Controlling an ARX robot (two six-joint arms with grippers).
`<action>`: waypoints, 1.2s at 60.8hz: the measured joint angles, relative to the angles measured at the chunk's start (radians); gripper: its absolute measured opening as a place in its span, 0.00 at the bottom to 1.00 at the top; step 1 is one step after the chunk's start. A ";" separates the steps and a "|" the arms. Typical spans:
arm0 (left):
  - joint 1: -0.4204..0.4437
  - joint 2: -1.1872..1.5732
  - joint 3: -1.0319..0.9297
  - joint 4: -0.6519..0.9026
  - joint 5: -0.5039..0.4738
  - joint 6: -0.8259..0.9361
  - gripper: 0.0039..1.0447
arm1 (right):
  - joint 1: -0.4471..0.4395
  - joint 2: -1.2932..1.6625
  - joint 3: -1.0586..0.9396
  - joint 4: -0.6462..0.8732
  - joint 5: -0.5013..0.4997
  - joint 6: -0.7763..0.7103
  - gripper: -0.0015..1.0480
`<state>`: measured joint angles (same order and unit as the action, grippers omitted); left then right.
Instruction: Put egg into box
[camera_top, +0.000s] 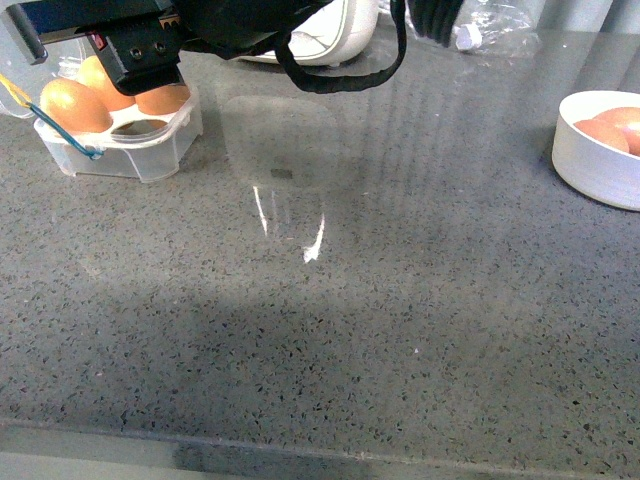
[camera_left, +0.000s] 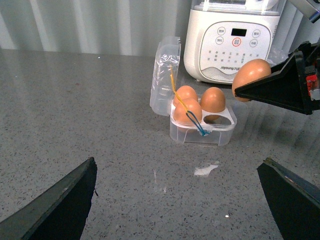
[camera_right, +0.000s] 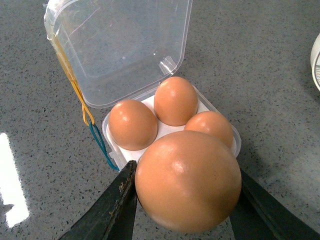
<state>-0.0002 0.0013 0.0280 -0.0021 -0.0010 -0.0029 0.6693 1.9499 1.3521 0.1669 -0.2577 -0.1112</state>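
Right gripper (camera_right: 186, 170) is clamped on the egg (camera_right: 187, 182), one dark finger (camera_right: 112, 205) on each side. Egg hangs over the box (camera_left: 197, 136), not in a cell yet.

Right wrist view only: egg is smooth, glossy and orange-brown. Directly below it are three matching eggs in the tray, with the clear hinged lid (camera_right: 125, 50) open. A yellow-blue clasp (camera_right: 95, 132) hangs at the lid's side.

Left wrist view only: the fourth cell (camera_left: 216, 118) is empty, and the held egg (camera_left: 251, 75) is above and to one side of it. Left gripper (camera_left: 177, 162) has jaws wide apart with nothing between them, and faces the box from well back. A white appliance (camera_left: 232, 45) with a button panel stands behind the box.

Front view only: box (camera_top: 130, 155) sits at the counter's (camera_top: 330, 330) far left corner, partly covered by the right arm. A round white bowl (camera_top: 590, 165) holding more eggs sits at the right edge, well apart. Counter is grey speckled stone with glare patches.
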 joint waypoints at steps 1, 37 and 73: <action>0.000 0.000 0.000 0.000 0.000 0.000 0.94 | 0.002 0.005 0.005 -0.002 0.002 0.003 0.42; 0.000 0.000 0.000 0.000 0.000 0.000 0.94 | 0.024 0.101 0.085 -0.037 0.031 0.032 0.42; 0.000 0.000 0.000 0.000 0.000 0.000 0.94 | -0.036 0.020 0.041 -0.028 0.060 0.070 0.93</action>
<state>-0.0002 0.0013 0.0280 -0.0021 -0.0010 -0.0029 0.6334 1.9697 1.3933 0.1387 -0.1978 -0.0414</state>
